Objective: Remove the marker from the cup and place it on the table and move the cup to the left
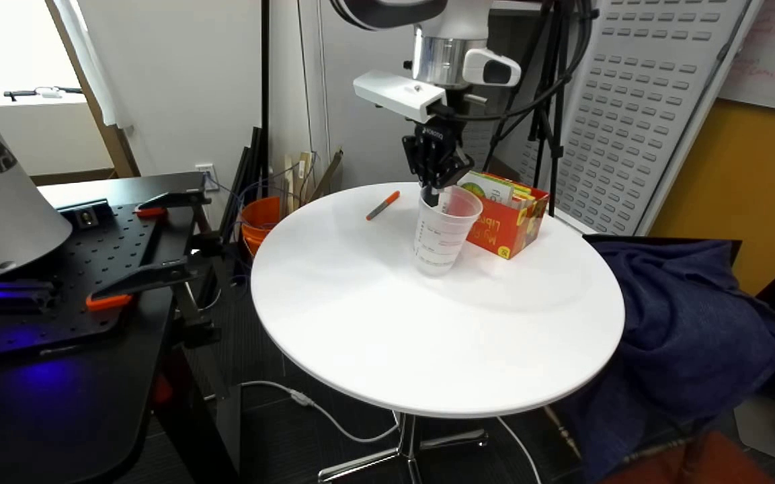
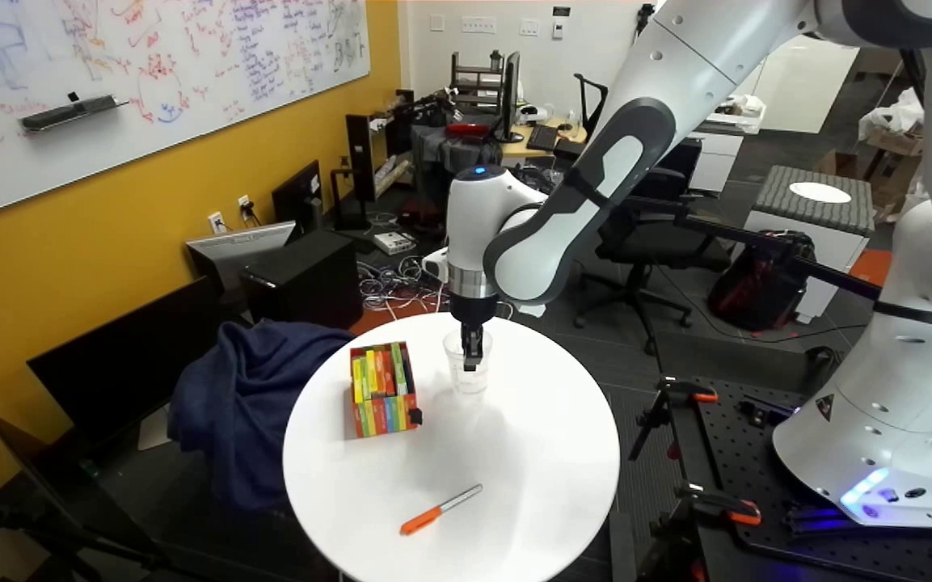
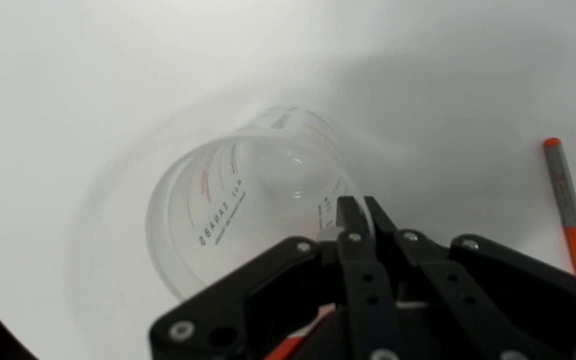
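One marker (image 1: pixel 383 206) lies on the table (image 1: pixel 427 349), left of the cup (image 1: pixel 437 236) in an exterior view. My claw (image 3: pixel 359 202) pinches the cup's side; I judge its move in hand, next needing steady leftward travel.

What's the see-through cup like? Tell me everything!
The cup looks like clear plastic: a round open mouth, sides narrowing to the base, printed with lines and lettering. It's about upright over the white table, apart from the box, and looks empty. The jaws pinch its rim, one inside, one outside. I can't tell whether its base touches down.
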Available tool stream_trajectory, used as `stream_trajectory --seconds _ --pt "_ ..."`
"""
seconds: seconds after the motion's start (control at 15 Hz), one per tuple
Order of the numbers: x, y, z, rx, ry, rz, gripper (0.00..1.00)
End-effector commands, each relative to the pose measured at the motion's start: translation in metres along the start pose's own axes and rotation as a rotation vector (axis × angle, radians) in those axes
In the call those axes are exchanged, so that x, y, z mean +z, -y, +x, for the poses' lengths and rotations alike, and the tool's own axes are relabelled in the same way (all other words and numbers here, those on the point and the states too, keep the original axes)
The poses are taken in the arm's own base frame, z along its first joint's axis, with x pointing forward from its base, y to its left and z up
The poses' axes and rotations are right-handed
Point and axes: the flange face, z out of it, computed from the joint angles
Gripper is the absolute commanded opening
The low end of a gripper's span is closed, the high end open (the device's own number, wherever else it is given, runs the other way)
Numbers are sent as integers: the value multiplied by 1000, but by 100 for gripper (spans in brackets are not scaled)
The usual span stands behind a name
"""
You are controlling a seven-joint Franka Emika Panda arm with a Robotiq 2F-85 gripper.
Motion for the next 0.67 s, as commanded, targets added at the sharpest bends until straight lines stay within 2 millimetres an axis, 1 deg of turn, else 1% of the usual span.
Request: stream_trajectory --seconds 0.0,0.27,0.6 --pt "-5 24 8 16 5 -17 1" --pt "-3 48 19 10 13 -23 1" --pt "-2 68 26 4 20 -31 1"
